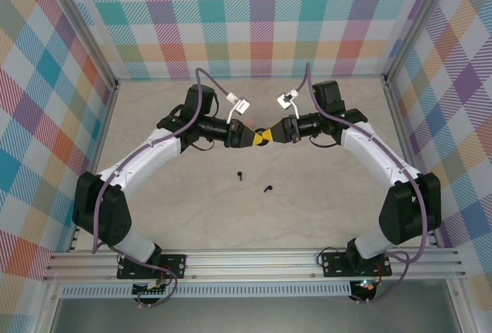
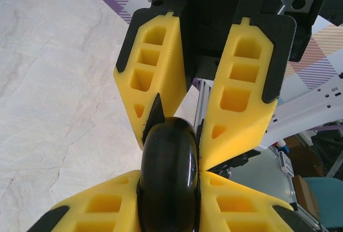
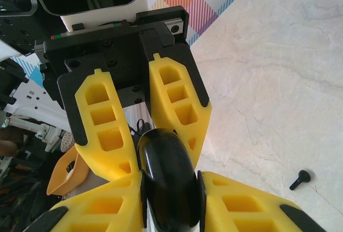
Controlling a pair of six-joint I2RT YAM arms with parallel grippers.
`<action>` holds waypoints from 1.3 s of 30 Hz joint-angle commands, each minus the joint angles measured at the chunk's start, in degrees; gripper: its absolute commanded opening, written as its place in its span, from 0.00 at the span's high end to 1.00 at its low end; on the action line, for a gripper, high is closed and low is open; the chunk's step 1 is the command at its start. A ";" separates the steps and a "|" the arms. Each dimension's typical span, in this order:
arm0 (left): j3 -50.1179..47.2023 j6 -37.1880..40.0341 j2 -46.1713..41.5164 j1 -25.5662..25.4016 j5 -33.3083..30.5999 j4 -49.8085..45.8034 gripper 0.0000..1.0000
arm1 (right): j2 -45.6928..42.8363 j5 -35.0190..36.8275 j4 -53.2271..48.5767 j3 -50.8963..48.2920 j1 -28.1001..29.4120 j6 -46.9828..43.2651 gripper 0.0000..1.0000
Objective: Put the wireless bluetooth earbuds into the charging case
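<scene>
While both of my arms reached inward over the marble-patterned table (image 1: 169,218), my left gripper (image 1: 250,137) and my right gripper (image 1: 270,134) met tip to tip above its middle, toward the far side. Between them sat a glossy black, round charging case (image 2: 170,151), held clear of the table surface.

In the left wrist view, my left gripper (image 2: 170,174) was set narrow, and its yellow fingers (image 2: 241,205) pressed against both sides of the case. The tips of the opposing gripper flanked the far end of the same case. In the right wrist view, my right gripper (image 3: 171,176) was likewise closed in on the charging case (image 3: 166,162), one finger against each side.

Two black earbuds lay on the table, nearer to my bases than the grippers. The left earbud (image 1: 241,174) lay just left of centre. The right earbud (image 1: 267,189) lay near it, slightly closer to me. Both were apart from the case. The right wrist view showed one black earbud (image 3: 300,179) on the table; which of the two it was, I could not tell.
</scene>
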 commanded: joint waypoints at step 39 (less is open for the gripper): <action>-13.63 -26.05 -7.29 -1.44 -9.55 37.13 0.60 | -4.93 -1.26 10.20 -2.82 0.71 8.13 0.75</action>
